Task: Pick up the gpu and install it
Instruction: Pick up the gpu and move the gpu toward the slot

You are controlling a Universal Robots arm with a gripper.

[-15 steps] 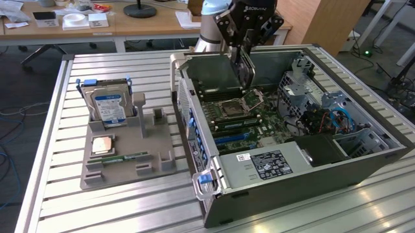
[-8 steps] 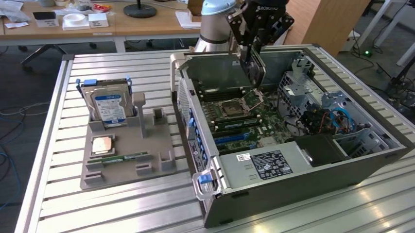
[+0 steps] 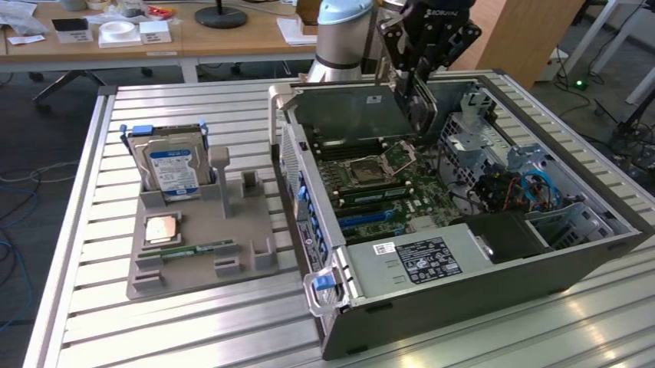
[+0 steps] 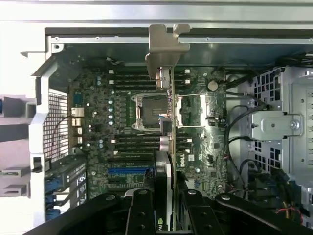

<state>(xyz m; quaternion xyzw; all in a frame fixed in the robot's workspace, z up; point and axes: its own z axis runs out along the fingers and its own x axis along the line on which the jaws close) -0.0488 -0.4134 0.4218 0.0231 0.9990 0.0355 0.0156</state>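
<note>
Overhead, hand (image 4: 168,198) pointing down, clamping gpu (image 4: 169,110) above motherboard (image 4: 95,122).

Glare whitens the table (image 3: 153,326).

Exterior view: camera off arm, raised beyond near edge of worktop (image 3: 205,322), facing obliquely down across slats toward arm (image 3: 343,23) at far edge. Mid range, whole open computer case (image 3: 461,307) in frame.

Wrist view: camera on wrist, facing straight down into case, close, sighting along tool (image 4: 166,205) and edge-on gpu (image 4: 164,49).

Shared by both: motherboard (image 3: 389,192) (image 4: 122,161), CPU socket (image 3: 366,172) (image 4: 149,110), case interior, gpu.
</note>
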